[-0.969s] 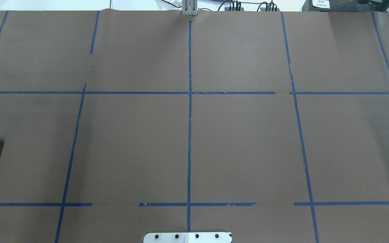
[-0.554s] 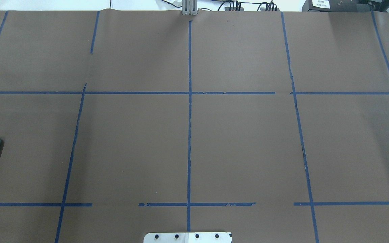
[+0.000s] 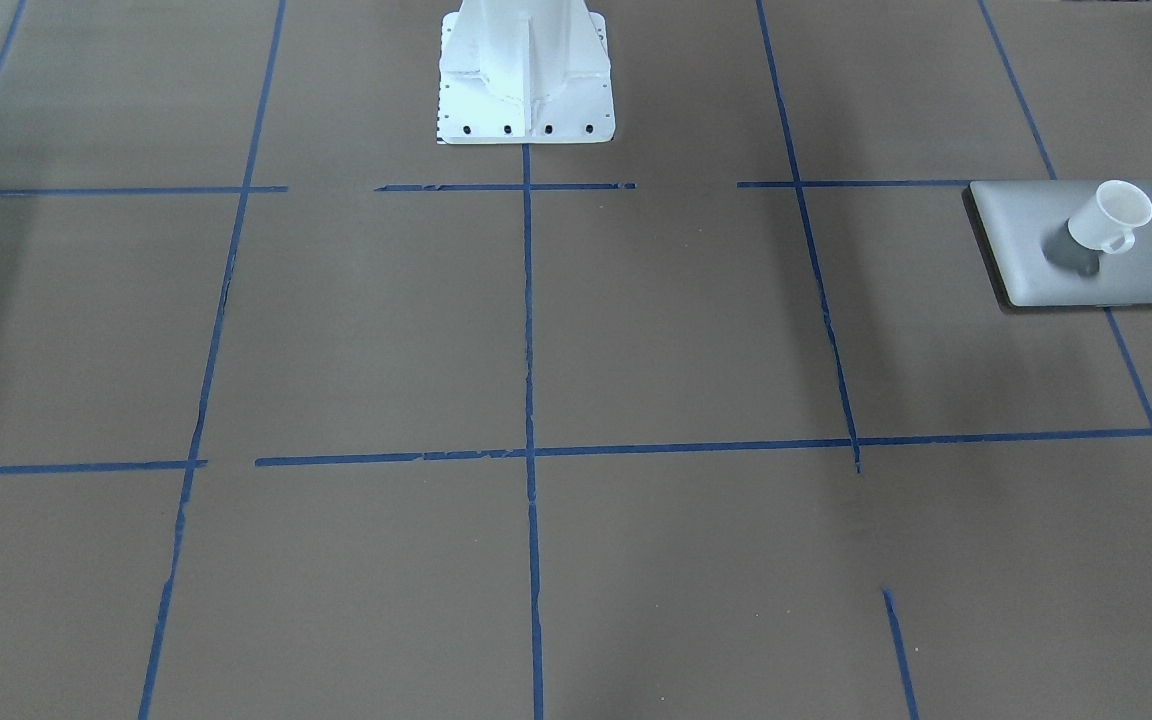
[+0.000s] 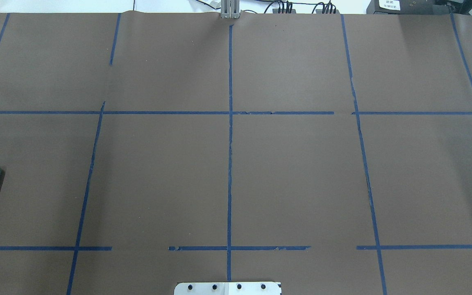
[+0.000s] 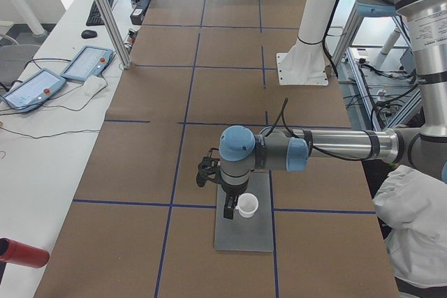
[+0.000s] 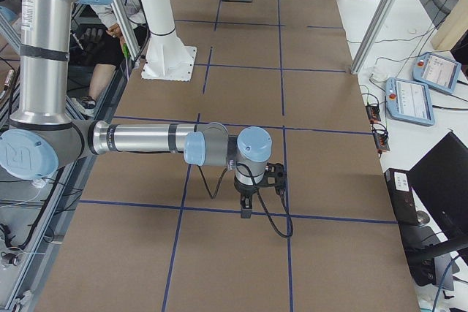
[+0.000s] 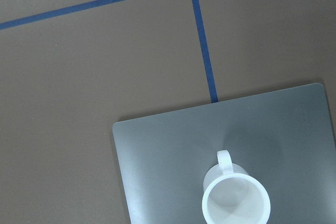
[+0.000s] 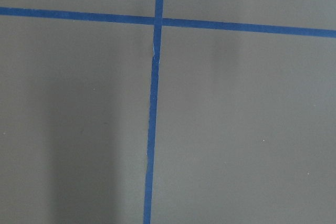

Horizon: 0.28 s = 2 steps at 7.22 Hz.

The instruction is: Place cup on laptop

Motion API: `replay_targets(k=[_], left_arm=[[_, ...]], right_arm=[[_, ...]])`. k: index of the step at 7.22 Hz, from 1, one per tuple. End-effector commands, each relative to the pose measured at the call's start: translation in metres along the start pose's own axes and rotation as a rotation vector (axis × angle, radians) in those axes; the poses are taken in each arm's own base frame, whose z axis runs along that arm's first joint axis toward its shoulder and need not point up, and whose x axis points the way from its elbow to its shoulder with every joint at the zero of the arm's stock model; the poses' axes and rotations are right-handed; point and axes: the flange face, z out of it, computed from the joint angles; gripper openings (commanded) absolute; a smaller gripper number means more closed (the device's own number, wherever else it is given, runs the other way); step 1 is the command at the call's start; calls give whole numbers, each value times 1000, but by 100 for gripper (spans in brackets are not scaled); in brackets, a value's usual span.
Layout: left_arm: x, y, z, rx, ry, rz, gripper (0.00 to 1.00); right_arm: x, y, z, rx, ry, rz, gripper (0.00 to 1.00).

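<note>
Room from the cam at the robot's left end, L to R: a white side desk (image 5: 42,137) w/ two tablets (image 5: 87,62), cables and a red bottle (image 5: 21,252) at its near end. Then the long table (image 5: 230,88), covered in brown paper and cut into squares by blue tape lines (image 5: 187,102). Then a white pedestal (image 5: 307,54) bolted to the table on the robot's side, w/ the left arm (image 5: 335,146) reaching out level over the paper.

The left claw (image 5: 230,207) points straight down above the laptop (image 3: 1026,240), which lies flat and shut at the table's end. The cup (image 3: 1111,218) stands upright on that lid, mouth up, shadow beside it. In the side view the cup shows just beside the claw tip, on the robot's side of it; touching or apart, can't tell from there. That arm's wrist cam looks down on the cup at the bottom edge of its pic, handle toward the top, w/ the laptop's corners and a tape line beyond. Claw spread or pressed together: can't tell, it shows in the side view only.

The right claw (image 6: 246,212) hangs well above the paper just by a tape crossing, toward the table's other end. Cup and laptop are well apart from it, at the far end. Its state: can't tell either.
</note>
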Motion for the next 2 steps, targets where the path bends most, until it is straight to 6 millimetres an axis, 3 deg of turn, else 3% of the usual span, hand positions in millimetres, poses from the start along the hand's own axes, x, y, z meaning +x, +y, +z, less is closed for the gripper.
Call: replay_targets(k=[1, 2], left_arm=[[0, -1, 0, 1, 0, 1, 100], [0, -1, 0, 1, 0, 1, 100]], right_arm=[[0, 0, 0, 0, 0, 0, 100], [0, 0, 0, 0, 1, 0, 100]])
